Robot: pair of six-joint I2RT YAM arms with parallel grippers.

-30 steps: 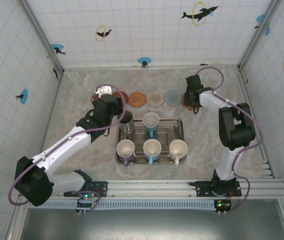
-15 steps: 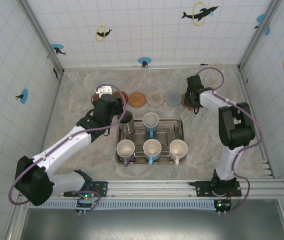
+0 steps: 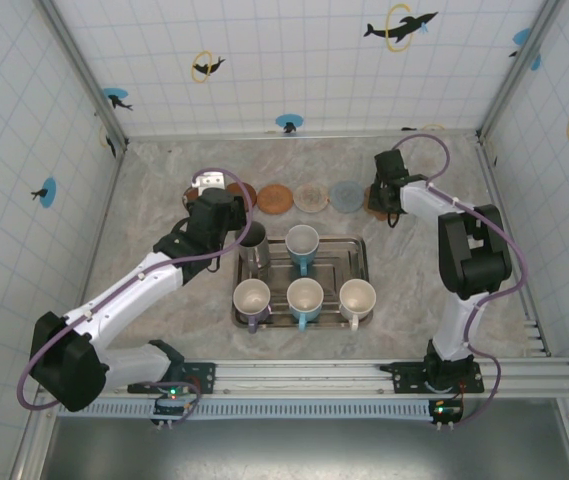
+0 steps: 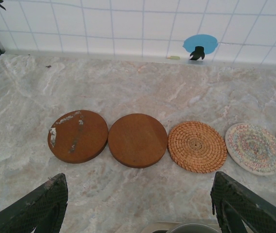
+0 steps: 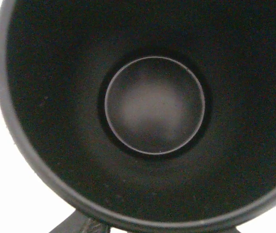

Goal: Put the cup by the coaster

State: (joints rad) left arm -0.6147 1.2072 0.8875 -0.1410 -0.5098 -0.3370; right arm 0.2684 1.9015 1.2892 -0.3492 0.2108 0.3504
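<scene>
My right gripper [image 3: 386,200] hangs over the brown coaster [image 3: 374,205] at the right end of the coaster row. The right wrist view looks straight down into a dark cup [image 5: 154,104] with a grey rim; the jaws' stance around it is hidden. My left gripper [image 4: 138,208] is open, its fingers [image 4: 36,208] wide apart. A metal cup [image 3: 253,246] stands at the tray's back left corner, and its rim [image 4: 192,228] shows low between those fingers. Ahead of them lie two wooden coasters [image 4: 78,136] [image 4: 138,140], a woven one [image 4: 197,146] and a patterned one [image 4: 254,148].
A metal tray [image 3: 354,250] in the middle holds a blue mug [image 3: 302,243] at the back and three mugs [image 3: 305,297] along the front. The tiled back wall [image 4: 142,24] stands right behind the coasters. Bare marble lies left and right of the tray.
</scene>
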